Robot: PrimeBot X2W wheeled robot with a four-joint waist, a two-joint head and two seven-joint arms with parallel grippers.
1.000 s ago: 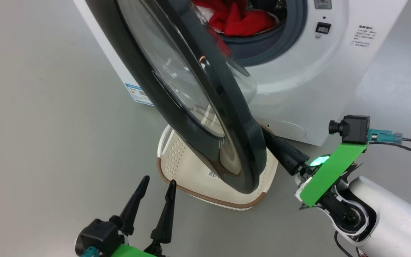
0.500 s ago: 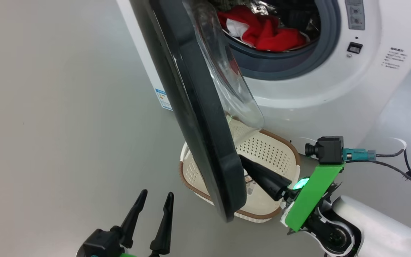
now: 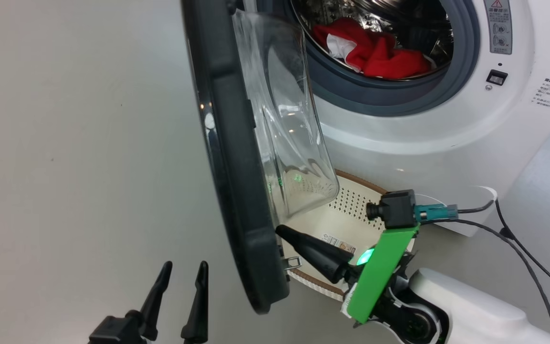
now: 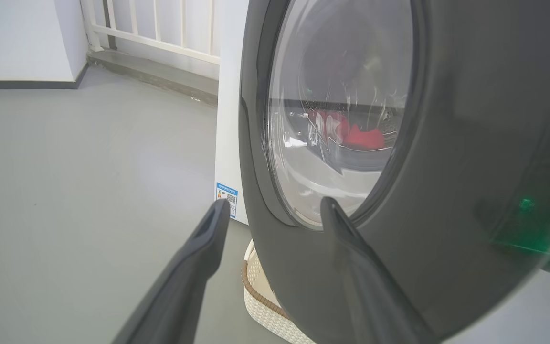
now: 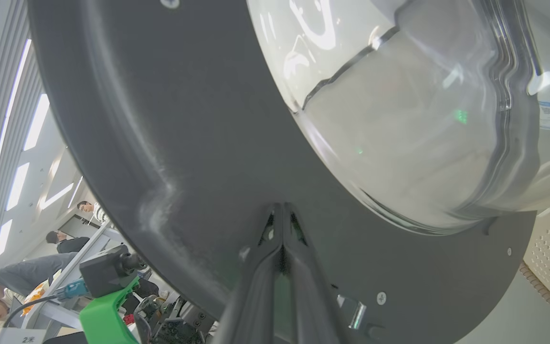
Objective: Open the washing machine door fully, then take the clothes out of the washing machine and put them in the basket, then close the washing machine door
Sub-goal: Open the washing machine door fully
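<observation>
While the left gripper [image 3: 185,265] hovers near left, fingers spread and apart from it, the washing machine door [image 3: 237,191] stands swung out edge-on. Just right, the right gripper [image 3: 280,231], fingers pressed together, touches the door's inner face low down, its forearm reaching from the near right. Beyond sits the basket [image 3: 351,206], before the washing machine [image 3: 423,143]; the clothes [image 3: 380,52] lie in its drum, far right.

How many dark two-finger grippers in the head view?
2. Left gripper: lower left, open, outside the black-rimmed round glass door. Right gripper: shut, tips against that door's inner rim, by the cream perforated basket.
</observation>
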